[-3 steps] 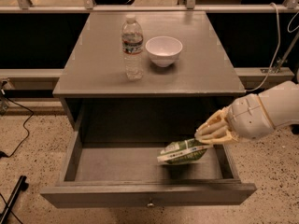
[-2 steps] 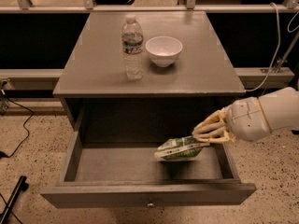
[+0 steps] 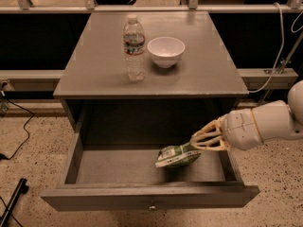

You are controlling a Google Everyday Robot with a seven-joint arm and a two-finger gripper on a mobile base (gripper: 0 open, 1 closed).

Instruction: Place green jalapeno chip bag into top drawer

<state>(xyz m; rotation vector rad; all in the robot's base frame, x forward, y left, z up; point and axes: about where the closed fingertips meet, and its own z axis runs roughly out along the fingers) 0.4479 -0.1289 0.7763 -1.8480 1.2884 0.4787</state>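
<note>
The green jalapeno chip bag (image 3: pixel 177 155) hangs inside the open top drawer (image 3: pixel 150 196), right of its middle, just above the drawer floor. My gripper (image 3: pixel 198 143) reaches in from the right over the drawer's right side and is shut on the bag's right end. The drawer is pulled fully out below the grey cabinet top (image 3: pixel 199 72). Its front panel carries a small brass knob (image 3: pixel 152 206).
A clear water bottle (image 3: pixel 134 48) and a white bowl (image 3: pixel 165 51) stand on the cabinet top. A white cable (image 3: pixel 279 46) hangs at the right. A black cable (image 3: pixel 19 126) and a dark stand leg (image 3: pixel 12 205) lie on the speckled floor at left.
My gripper has carried the bag a little to the left and slightly lower inside the drawer. The bottle and bowl have not moved.
</note>
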